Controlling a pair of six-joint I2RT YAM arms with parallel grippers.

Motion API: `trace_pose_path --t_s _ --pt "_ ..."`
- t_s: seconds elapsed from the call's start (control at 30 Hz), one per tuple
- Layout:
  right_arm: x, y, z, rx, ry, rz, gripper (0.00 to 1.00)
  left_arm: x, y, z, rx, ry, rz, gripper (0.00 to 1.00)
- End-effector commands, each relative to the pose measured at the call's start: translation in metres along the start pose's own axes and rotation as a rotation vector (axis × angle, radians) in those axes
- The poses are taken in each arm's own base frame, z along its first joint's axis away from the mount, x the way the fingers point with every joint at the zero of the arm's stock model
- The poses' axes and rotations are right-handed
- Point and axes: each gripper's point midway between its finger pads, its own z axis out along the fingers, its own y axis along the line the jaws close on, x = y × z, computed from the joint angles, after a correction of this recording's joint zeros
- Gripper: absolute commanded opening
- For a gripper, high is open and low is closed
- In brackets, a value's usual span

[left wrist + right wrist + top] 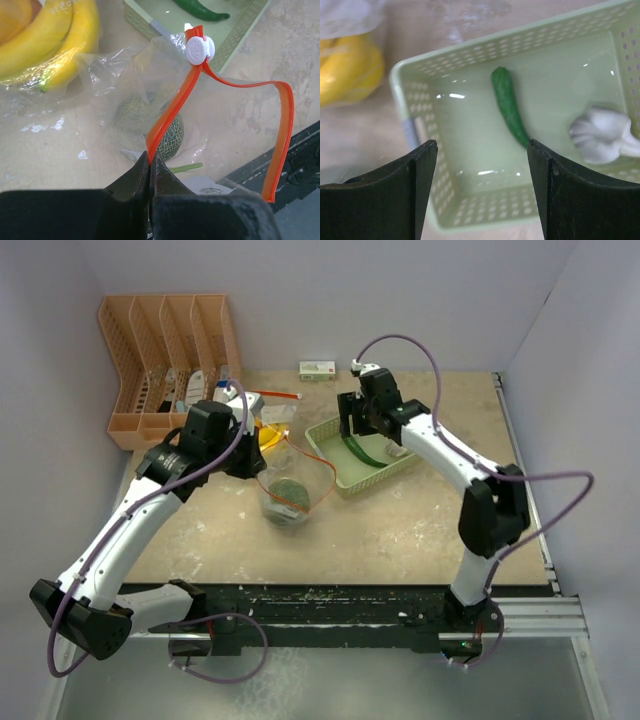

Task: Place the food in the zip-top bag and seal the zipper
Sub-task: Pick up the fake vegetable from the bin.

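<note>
even light, glare in basket (470,145), right wrist view blurred

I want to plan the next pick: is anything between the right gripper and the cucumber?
Nothing visible. The open right gripper hangs over the basket, where the cucumber lies uncovered; the white piece lies apart beside it.

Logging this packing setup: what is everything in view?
zip-top bags: 2, clear with orange zippers, one mid-table, one behind it
melon: 1, netted grey-green, inside the front bag
bananas: 1 bunch, yellow, inside the rear bag
basket: 1, pale green, right of the bags
cucumber: 1, dark green, in the basket
white piece: 1, white, in the basket
file rack: 1, orange, far left corner
small box: 1, white, far edge
left gripper: 1, black, shut on the front bag's zipper
right gripper: 1, black, open above the basket
</note>
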Motion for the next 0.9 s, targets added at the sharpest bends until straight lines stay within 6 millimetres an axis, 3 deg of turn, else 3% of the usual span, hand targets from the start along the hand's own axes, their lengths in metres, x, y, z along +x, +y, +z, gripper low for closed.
trace_pose_path --t_s 0.0,0.17,0.33,0.67,0.87 --pt "-0.033 -0.027 0.036 0.085 -0.053 -0.006 0.75 -0.022 -0.019 -0.005 0.107 -0.102 0.024 0.0" --pt "-0.014 -0.039 0.093 0.12 0.007 -0.059 0.75 -0.021 -0.02 -0.006 0.121 -0.109 0.031 0.0" --pt "0.008 -0.042 0.126 0.117 0.066 -0.071 0.75 -0.016 -0.019 -0.004 0.117 -0.1 0.039 0.0" --pt "0.042 -0.046 0.147 0.122 0.139 -0.065 0.65 -0.008 -0.013 0.002 0.099 -0.076 0.037 0.0" --pt "0.052 -0.046 0.152 0.115 0.157 -0.06 0.35 -0.006 -0.013 0.004 0.097 -0.068 0.031 0.0"
